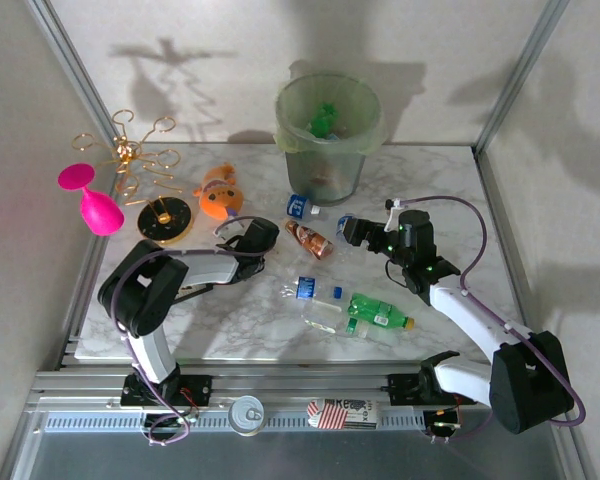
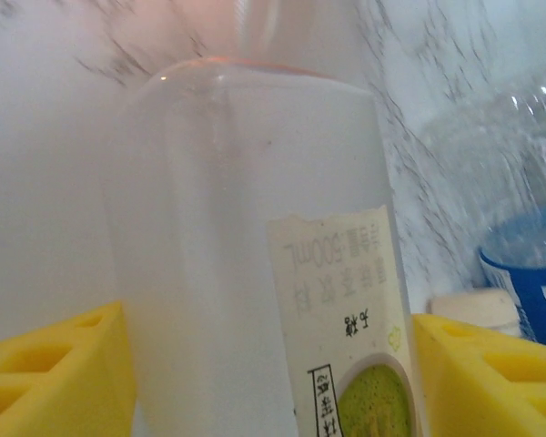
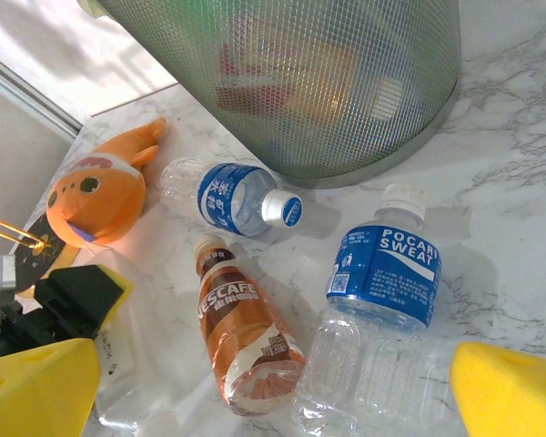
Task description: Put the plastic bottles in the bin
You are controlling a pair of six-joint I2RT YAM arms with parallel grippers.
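The bin (image 1: 323, 135), pale green with a bag liner, stands at the back middle and holds some bottles; its mesh wall (image 3: 328, 82) rises in the right wrist view. My left gripper (image 1: 248, 238) is part open around a frosted clear bottle (image 2: 255, 273) with a green-and-white label, a yellow pad (image 2: 45, 373) at each side. My right gripper (image 1: 357, 230) hangs open above a brown bottle (image 3: 246, 332) and a clear blue-labelled bottle (image 3: 378, 300). A small blue-labelled bottle (image 3: 232, 200) lies near the bin. A green bottle (image 1: 380, 313) and clear bottles (image 1: 318, 295) lie nearer the front.
An orange plush toy (image 1: 220, 192) lies left of the bottles. A pink wine glass (image 1: 90, 200), a gold wire rack (image 1: 135, 160) and a black-and-gold disc (image 1: 167, 218) stand at the far left. A can (image 1: 247, 413) sits on the front rail.
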